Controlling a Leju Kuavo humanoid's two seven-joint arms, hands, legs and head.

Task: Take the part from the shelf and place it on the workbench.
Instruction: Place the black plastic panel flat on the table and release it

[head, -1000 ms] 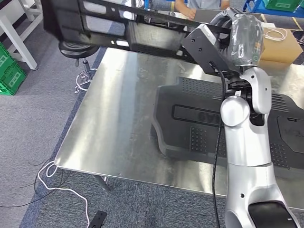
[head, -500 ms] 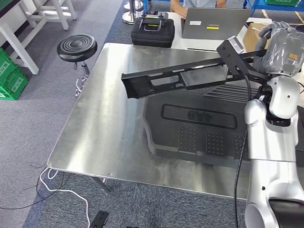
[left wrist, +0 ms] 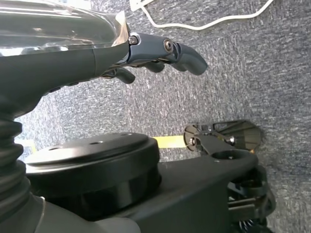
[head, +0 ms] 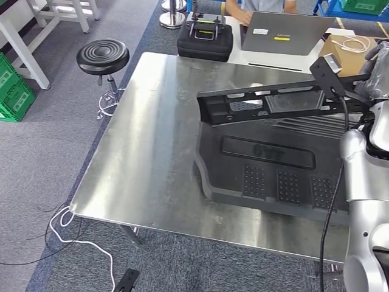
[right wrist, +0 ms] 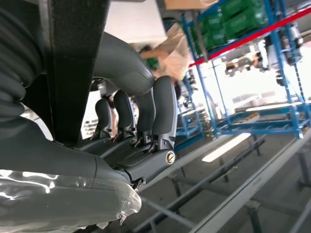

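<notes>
A long black plastic part (head: 270,103) hangs level over the metal workbench (head: 146,140), reaching left from my right hand (head: 378,73) at the right edge of the head view. The hand is wrapped in clear plastic. In the right wrist view its fingers (right wrist: 146,116) curl around the part's dark edge (right wrist: 73,58). Under the held part a wide, flat black part (head: 266,164) lies on the bench's right half. My left hand (left wrist: 146,53) hangs over grey carpet, fingers stretched out and holding nothing.
A black stool (head: 102,56) stands off the bench's far left corner. A black case (head: 205,41), a laptop (head: 287,33) and a cardboard box (head: 351,52) sit behind the bench, with a person (head: 261,5) there. Green crates (head: 11,85) stand left; a white cable (head: 78,240) lies on the floor.
The held part has come down from high across the top of the picture and shifted right, now low over the flat part. The camera has also shifted a little.
</notes>
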